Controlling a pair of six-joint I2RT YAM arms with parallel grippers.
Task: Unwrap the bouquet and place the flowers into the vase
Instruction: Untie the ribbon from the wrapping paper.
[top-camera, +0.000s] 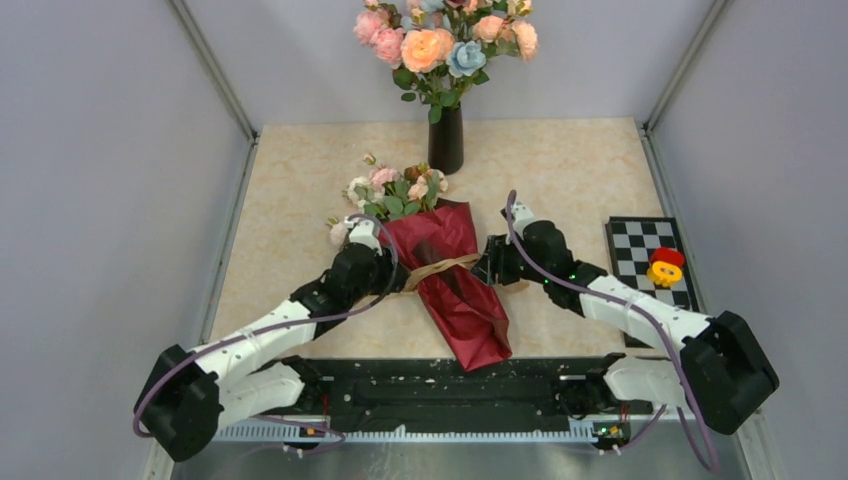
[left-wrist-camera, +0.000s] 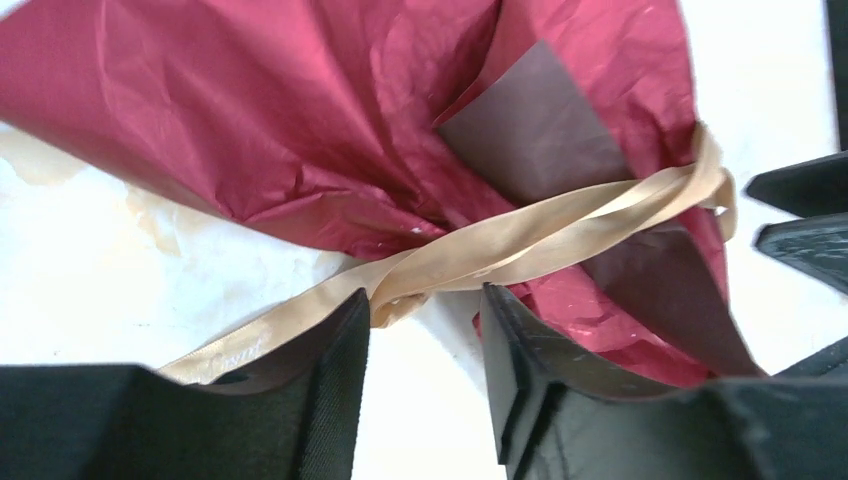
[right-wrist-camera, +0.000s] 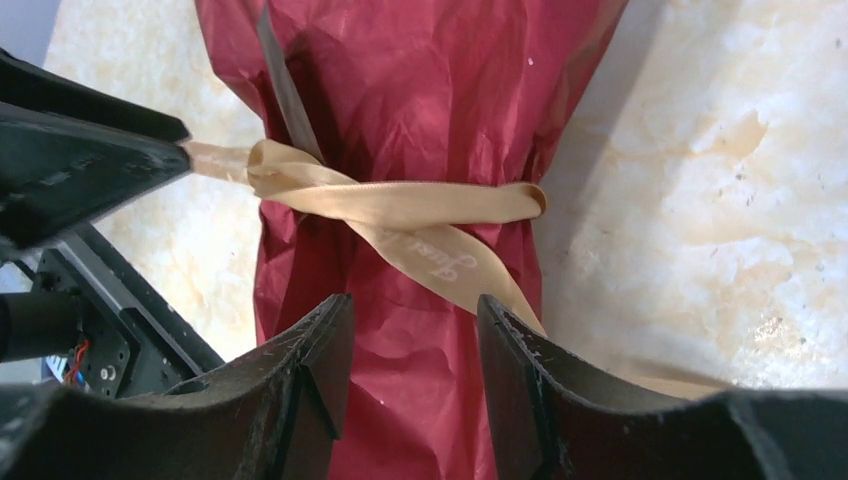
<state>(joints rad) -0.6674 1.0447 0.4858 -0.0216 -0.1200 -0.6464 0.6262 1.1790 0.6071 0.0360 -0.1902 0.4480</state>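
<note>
Bouquet (top-camera: 455, 290) lay on the table (top-camera: 570, 170), wrapped, short of the vase (top-camera: 446, 140). The left gripper (left-wrist-camera: 423, 300) and right gripper (right-wrist-camera: 412, 305) stood apart, clamping nothing, flanking the twisted ribbon (left-wrist-camera: 520, 235). Risk: a grasp catching paper (left-wrist-camera: 250, 110) with ribbon could drag the bouquet and crush flowers (top-camera: 400, 190).

Ribbon (right-wrist-camera: 400, 205) tied round the bouquet (right-wrist-camera: 420, 90): pale cursive lettering (right-wrist-camera: 455, 265) runs along 1 loose tail and appears upside down in the right wrist view. Its 1st word reads roughly "Just"; the rest is too faint to make out. In the left wrist view, similar faint script marks the ribbon's other tail but is illegible.
</note>
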